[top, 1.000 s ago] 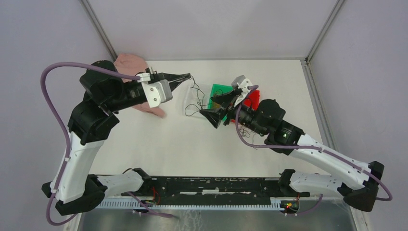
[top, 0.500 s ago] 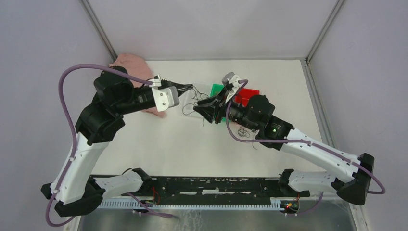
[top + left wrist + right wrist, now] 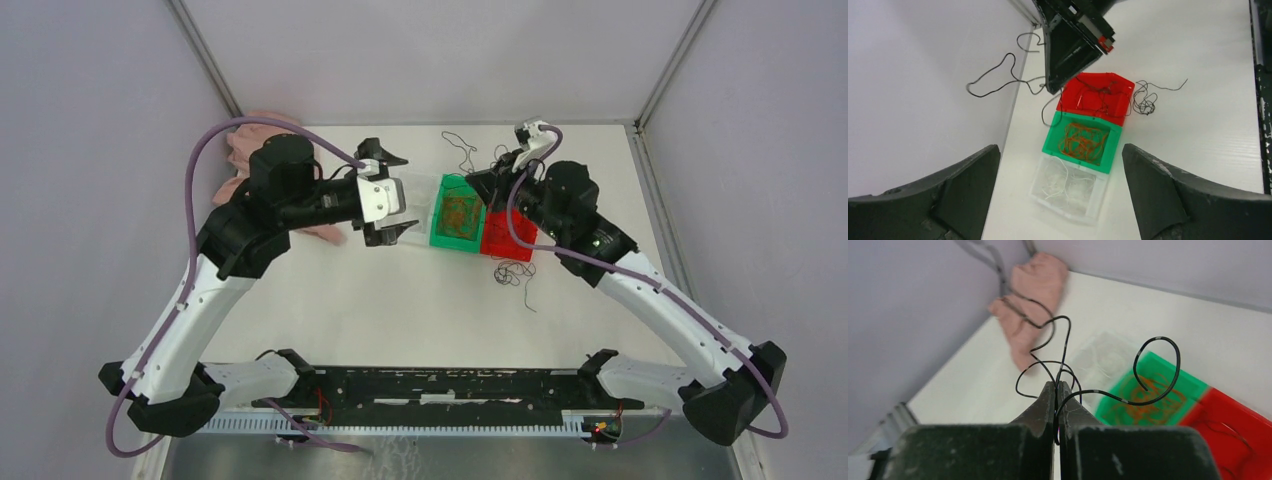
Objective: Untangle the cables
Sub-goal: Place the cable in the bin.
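While the right gripper point(image 3: 1058, 385) is clenched on a black wire point(image 3: 1066, 345) lifted at 11 o'clock of the red bin point(image 3: 1098, 116) and the left gripper point(image 3: 395, 195) gapes empty, the trailing strand could snag the black wad point(image 3: 1098, 95) in that bin and drag it out.

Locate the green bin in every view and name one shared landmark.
Top external: the green bin sits just above centre.
Left wrist: green bin at centre.
Right wrist: green bin right of centre, blurred.
Shared landmark: the red bin beside it.
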You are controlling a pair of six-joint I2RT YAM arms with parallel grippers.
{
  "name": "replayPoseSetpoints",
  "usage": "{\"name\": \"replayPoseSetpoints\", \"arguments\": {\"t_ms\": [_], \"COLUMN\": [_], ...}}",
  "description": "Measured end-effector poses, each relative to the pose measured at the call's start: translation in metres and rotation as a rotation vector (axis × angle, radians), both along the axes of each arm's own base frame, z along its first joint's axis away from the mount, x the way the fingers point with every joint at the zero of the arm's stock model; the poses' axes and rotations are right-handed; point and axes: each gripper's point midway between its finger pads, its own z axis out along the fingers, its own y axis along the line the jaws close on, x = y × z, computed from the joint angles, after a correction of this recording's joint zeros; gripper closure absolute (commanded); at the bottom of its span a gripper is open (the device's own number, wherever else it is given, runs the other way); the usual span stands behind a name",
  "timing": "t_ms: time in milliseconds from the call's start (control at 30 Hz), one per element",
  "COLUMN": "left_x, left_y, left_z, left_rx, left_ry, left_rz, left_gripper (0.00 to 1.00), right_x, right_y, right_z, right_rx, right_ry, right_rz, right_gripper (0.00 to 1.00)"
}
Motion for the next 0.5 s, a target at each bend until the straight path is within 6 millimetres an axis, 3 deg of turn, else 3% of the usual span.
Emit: {"name": "replayPoseSetpoints", "arguments": {"t_ms": [133,267,433,500], "left_x": [0.004,0.011,0.023,0.027], "left_y": [0.009,0.021,0.040,0.047], "left_z": [-0.015,-0.034,-0.061,-0.069], "left_rx": [0.053,0.116,0.173,0.183], "left_ry": [0.040,0.079,0.158,0.184], "left_rz": [0.053,0.131,0.224,0.257], "left_gripper": [0.01,0.01,0.01,0.01], "right_x": [0.039,0.069,0.085,0.088], "right_y": [-0.043,-0.091,-0.135,-0.146], "right_z": [-0.045,-0.112,-0.183,-0.200], "right_rx": [-0.169,-0.405,-0.632,-0.695], "right_ry": [0.092,0.239,0.428,0.485], "right_rz": [-0.179,-0.350,-0.459,-0.478], "right_gripper": [1.00,1.00,1.00,1.00]}}
